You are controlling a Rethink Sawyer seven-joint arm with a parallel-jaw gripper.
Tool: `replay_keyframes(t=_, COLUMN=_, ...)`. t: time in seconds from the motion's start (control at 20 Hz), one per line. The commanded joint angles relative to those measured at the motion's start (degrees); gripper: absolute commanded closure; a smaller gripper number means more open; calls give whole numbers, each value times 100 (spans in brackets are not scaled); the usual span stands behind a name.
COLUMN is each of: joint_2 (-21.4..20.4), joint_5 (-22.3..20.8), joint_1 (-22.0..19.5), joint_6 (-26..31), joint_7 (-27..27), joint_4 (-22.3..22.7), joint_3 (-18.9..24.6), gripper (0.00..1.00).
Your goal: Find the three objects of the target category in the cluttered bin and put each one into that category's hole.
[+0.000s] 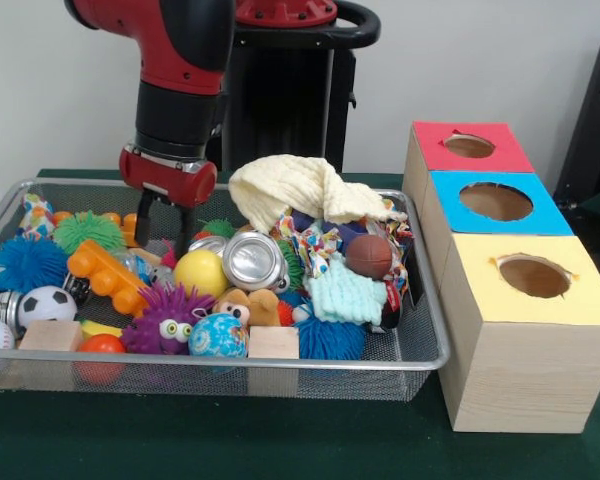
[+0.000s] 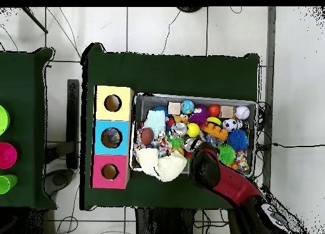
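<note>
From my remote station I see the red and black arm lowered over the back part of the bin [image 1: 420, 355], the wire basket sitting on the green table [image 1: 180, 440] beside three wooden boxes. The gripper [image 1: 163, 222] hangs just above the toys with its two dark fingers [image 1: 143, 218] spread apart and nothing between them.

In the front view, below and to the left of the gripper lies an orange plastic block [image 1: 107, 274], with a yellow ball [image 1: 201, 271] and a shiny metal can [image 1: 253, 260] just to its right. A pale yellow cloth [image 1: 295, 190] is heaped further right of the gripper, against the bin's back rim. Left of the gripper sit a green spiky ball [image 1: 88, 231] and a blue spiky ball [image 1: 28, 263]. Toward the camera from the gripper I make out a purple fuzzy toy with eyes [image 1: 167, 322] and a soccer ball [image 1: 46, 303]; a small brown football [image 1: 369, 256] lies well to the right.

The boxes stand well off to the right of the gripper in the front view, outside the bin: red-topped [image 1: 470, 146] nearest the robot, then blue-topped [image 1: 497, 202], then yellow-topped [image 1: 533, 276], each with a round hole.

From overhead, the arm [image 2: 219, 174] covers the bin's [image 2: 197, 98] robot-side edge.
</note>
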Motion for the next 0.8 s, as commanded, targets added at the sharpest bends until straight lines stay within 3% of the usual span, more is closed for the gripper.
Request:
replay_keyframes(t=0.05, joint_2=180, joint_5=71, joint_1=-111, joint_6=-311, joint_7=938, joint_4=-672, joint_3=185, gripper=0)
replay_keyframes(t=0.8, joint_2=229, joint_5=38, joint_1=-217, joint_6=-366, joint_7=1021, joint_4=-709, joint_3=310, gripper=0)
